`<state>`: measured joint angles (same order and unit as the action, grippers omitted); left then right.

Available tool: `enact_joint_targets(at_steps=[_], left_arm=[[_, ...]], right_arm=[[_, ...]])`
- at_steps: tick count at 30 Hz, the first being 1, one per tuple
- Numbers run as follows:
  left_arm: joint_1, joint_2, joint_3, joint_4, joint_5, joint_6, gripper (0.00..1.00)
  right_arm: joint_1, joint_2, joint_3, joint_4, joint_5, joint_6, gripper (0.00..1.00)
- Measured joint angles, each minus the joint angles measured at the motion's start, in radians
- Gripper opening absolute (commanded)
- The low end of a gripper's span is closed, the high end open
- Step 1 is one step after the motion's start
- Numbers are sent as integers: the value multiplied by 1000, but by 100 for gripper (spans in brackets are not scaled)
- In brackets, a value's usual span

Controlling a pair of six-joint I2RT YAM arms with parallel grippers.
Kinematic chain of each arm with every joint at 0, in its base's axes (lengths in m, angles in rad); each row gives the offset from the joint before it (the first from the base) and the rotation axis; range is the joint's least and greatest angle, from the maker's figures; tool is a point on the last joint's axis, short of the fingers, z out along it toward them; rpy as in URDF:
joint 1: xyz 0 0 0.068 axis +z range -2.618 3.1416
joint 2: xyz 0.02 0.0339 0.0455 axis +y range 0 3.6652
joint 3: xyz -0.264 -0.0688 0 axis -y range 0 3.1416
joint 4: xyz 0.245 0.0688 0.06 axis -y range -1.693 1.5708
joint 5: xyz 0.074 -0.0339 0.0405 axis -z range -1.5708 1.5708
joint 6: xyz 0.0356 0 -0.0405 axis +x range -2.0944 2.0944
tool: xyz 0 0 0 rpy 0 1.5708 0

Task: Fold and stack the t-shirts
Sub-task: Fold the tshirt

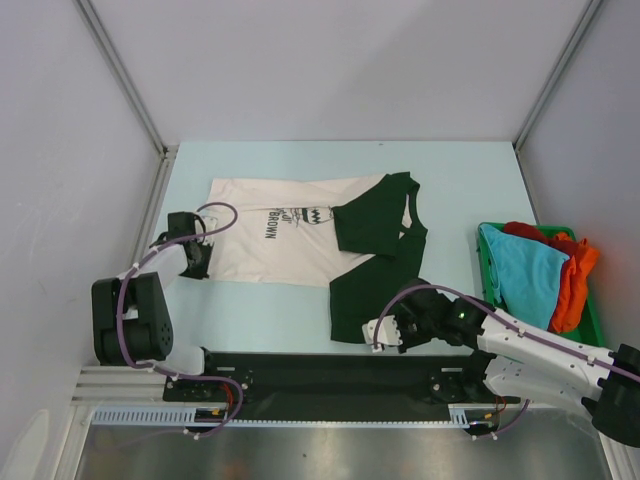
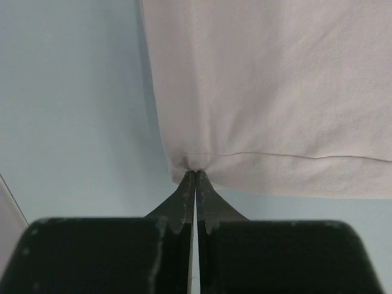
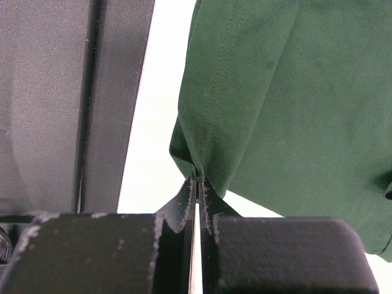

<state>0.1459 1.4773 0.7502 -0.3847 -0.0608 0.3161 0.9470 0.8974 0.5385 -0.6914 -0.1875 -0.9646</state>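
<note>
One t-shirt on the pale blue table (image 1: pixel 450 180), lying flat and partly spread.

1. Cream-white body: left of centre, dark chest print facing up, the word "BROWN" legible.
2. Dark green sleeves and collar: at its right end. One sleeve lies folded over the cream body. The other sleeve runs toward the near edge.

Two arms, two grippers.

- Left gripper (image 2: pixel 195 177): fingers pressed together on the near-left corner of the cream-white body. The cloth puckers at the tips in the left wrist view.
- Right gripper (image 3: pixel 197 182): fingers pinched on the cuff corner of the near dark green sleeve. The fabric bunches into folds above the tips, close to the black base rail (image 1: pixel 320 370).

One green bin (image 1: pixel 594 322) at the right edge, apart from the shirt. It holds three crumpled garments by colour: light blue (image 1: pixel 525 275), orange (image 1: pixel 577 280), red (image 1: pixel 524 231).
</note>
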Motion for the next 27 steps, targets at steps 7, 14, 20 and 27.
enact_joint_targets(at_steps=[7, 14, 20, 27], left_arm=[[2, -21, -14, 2, 14, -2, 0], [2, -145, -69, -3, 32, -1, 0], [0, -262, -82, -13, 80, 5, 0], [-20, -264, -19, -22, 111, 18, 0]], right_arm=[[-49, 0, 4, 0, 15, 32, 0], [-202, 0, 125, -10, 19, 98, 0], [-293, 3, 213, 5, 14, 141, 0], [-341, 80, 301, 58, 11, 175, 0]])
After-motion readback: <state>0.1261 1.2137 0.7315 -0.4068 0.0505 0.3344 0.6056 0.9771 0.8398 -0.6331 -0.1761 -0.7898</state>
